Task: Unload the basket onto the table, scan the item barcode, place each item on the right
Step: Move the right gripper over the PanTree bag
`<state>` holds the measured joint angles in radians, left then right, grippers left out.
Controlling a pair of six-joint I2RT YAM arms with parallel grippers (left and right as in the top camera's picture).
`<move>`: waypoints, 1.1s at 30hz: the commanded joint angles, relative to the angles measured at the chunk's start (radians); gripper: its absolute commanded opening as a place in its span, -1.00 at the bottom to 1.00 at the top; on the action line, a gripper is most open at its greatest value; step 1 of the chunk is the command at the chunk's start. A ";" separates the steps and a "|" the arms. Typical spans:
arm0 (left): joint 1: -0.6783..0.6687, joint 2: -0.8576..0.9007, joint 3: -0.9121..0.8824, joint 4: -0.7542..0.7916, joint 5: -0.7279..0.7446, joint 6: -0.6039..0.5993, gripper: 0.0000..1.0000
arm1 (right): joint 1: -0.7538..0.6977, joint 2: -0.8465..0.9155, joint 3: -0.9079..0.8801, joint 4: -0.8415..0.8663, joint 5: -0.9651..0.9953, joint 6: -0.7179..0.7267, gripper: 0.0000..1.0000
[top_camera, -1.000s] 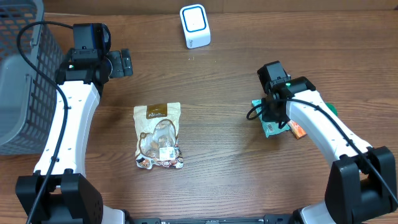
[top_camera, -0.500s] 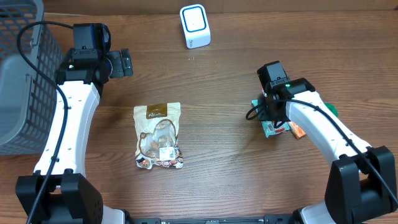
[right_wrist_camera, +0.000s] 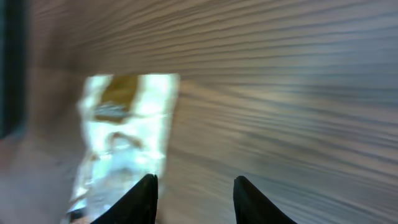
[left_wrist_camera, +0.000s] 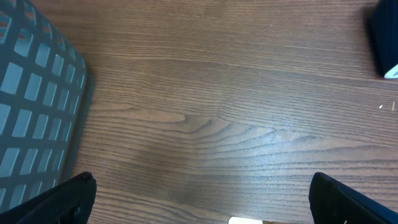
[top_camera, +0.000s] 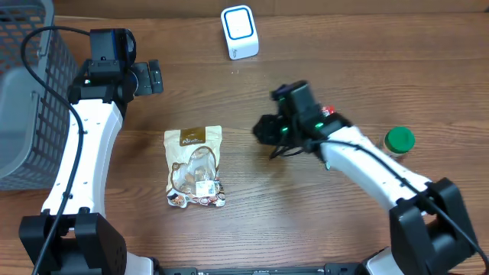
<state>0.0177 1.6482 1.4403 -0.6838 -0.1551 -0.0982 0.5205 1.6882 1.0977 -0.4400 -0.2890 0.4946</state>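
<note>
Right gripper (right_wrist_camera: 194, 186) is over the bare table (top_camera: 367, 61), jaws partly parted with nothing between them. To its left the snack pouch (top_camera: 195, 168) lies flat on the wood, untouched, and is blurred in the wrist view. Left gripper (top_camera: 150, 76) is spread wide and empty, near the grey basket (top_camera: 23, 99); I can't make out what's inside it. The scanner (top_camera: 240, 32) stands at the far edge, well apart from the pouch. A green-lidded jar (top_camera: 399, 140) sits beside the right arm.

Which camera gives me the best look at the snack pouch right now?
Overhead: the snack pouch lies flat on the table, whole and sharp. The right wrist view catches it at left, but motion-blurred. The left wrist view shows at most a pale sliver at its bottom edge.
</note>
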 commanded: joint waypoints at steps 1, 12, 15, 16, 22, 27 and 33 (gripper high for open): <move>0.002 -0.001 0.002 0.002 -0.011 -0.007 1.00 | 0.143 0.059 -0.009 0.076 0.043 0.089 -0.15; 0.002 -0.001 0.002 0.002 -0.011 -0.007 1.00 | 0.387 0.137 -0.009 0.163 0.401 0.142 1.00; 0.002 -0.001 0.002 0.002 -0.011 -0.007 1.00 | 0.390 0.137 -0.009 0.159 0.401 0.142 1.00; 0.002 -0.001 0.002 0.002 -0.011 -0.007 1.00 | 0.390 0.137 -0.009 0.158 0.401 0.142 1.00; 0.002 -0.001 0.002 0.002 -0.011 -0.007 1.00 | 0.387 0.137 -0.009 0.159 0.401 0.142 1.00; 0.002 -0.001 0.002 0.002 -0.011 -0.007 0.99 | 0.387 0.137 -0.009 0.159 0.401 0.142 1.00; 0.002 -0.001 0.002 0.002 -0.011 -0.007 1.00 | 0.387 0.137 -0.009 0.159 0.401 0.142 1.00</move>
<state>0.0177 1.6482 1.4403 -0.6838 -0.1551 -0.0986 0.9104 1.8267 1.0916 -0.2855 0.0948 0.6292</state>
